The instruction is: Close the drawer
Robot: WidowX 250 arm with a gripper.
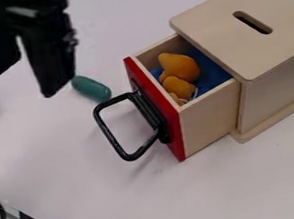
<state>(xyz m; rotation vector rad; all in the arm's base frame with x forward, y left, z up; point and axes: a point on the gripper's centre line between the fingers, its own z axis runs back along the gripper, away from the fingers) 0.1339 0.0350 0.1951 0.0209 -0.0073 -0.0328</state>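
Red paint covers the front point(175, 123) of the drawer point(210, 119), which sticks out of the box point(236, 45) toward eight o'clock. As far as it can be judged, the closing is all to do: the drawer stands well open, with a toy point(179, 67) and a cloth point(216, 77) on view inside. What is left is a push on the front or handle point(112, 138) toward two o'clock, until the front meets the box.

The gripper point(23, 82) hangs at ten o'clock from the middle of the view, its fingers apart with nothing between them, well apart from the handle. It probably has to come toward four o'clock and lower before it can push. The handle juts out and could catch a finger, and an off-centre push might twist the drawer or turn the whole box.

The box is pale, smooth wood, with a flat lid cut by a rounded slot point(252, 22). The drawer's walls are of the same plain wood, straight and square-cornered. The handle is a glossy black loop with rounded corners. Inside, the toy is orange, lumpy and soft-looking, on blue cloth. A green, round-ended capsule point(91, 88) lies near the handle at ten o'clock, on the smooth white table point(266, 182).
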